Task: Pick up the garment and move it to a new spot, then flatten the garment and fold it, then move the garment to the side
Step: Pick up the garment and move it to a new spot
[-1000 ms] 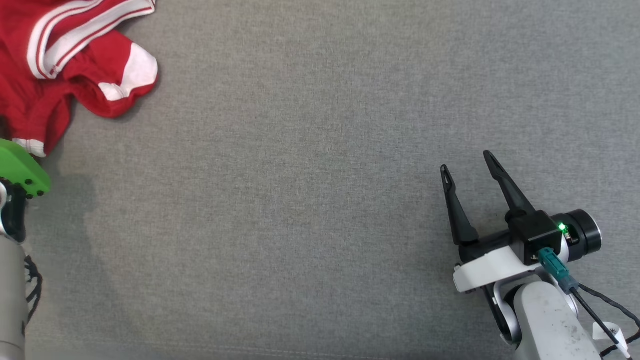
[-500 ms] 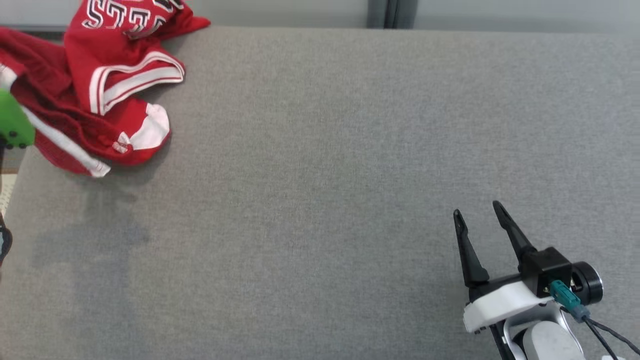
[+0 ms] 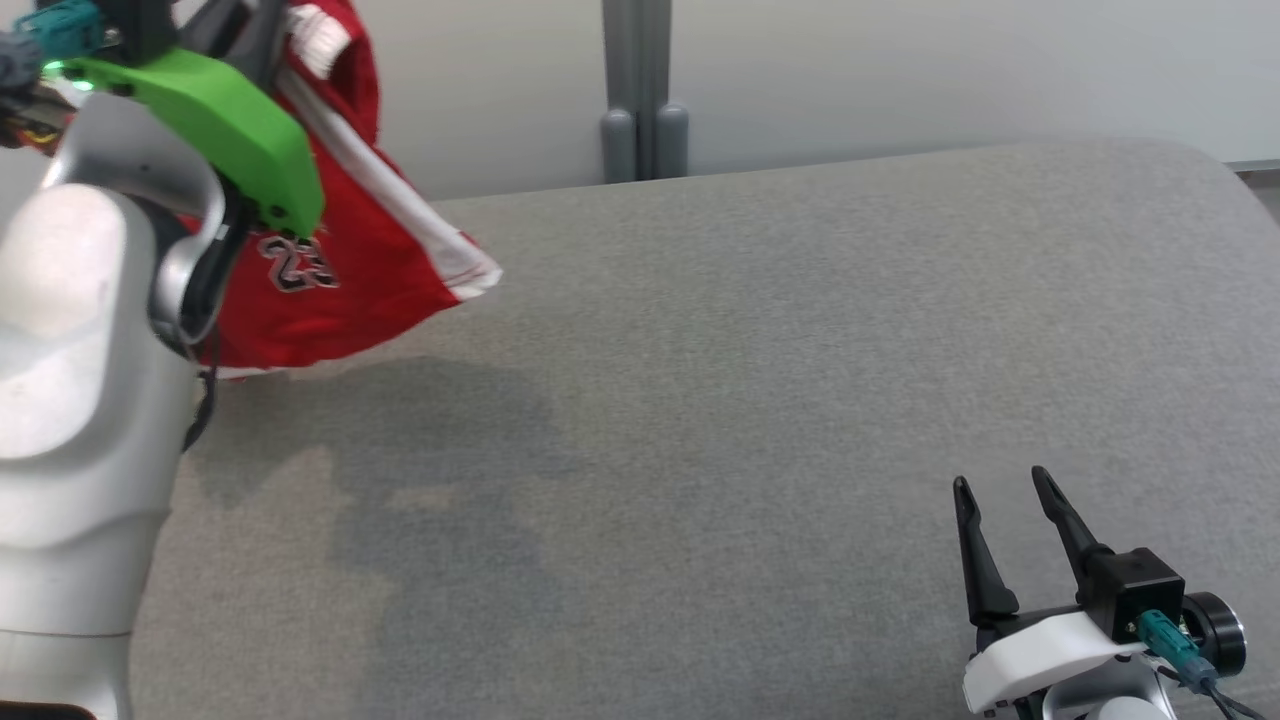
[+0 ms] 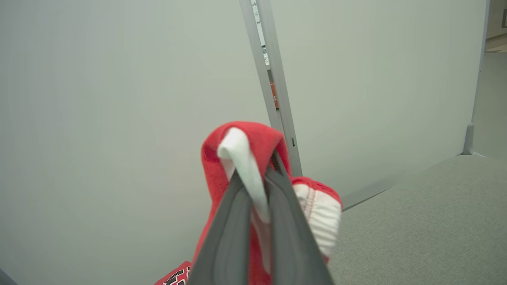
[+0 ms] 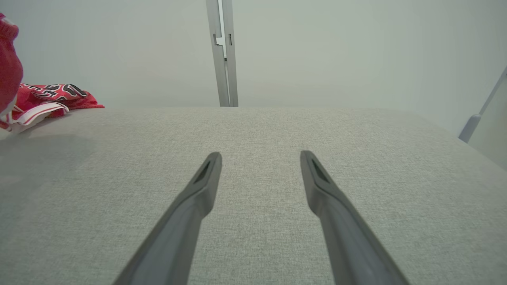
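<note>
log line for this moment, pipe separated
step: pick up | left gripper: shut on red and white jersey, lower part on grey fabric surface | right gripper: open, empty

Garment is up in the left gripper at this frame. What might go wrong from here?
1. The left gripper pinches only a narrow fold of the garment near its white trim; it might slip out during the carry.
2. The garment hangs bunched from one point with its lower part on the grey surface, so it may drag and land crumpled.
3. The right gripper sits open and far off, unlikely to catch it.
</note>
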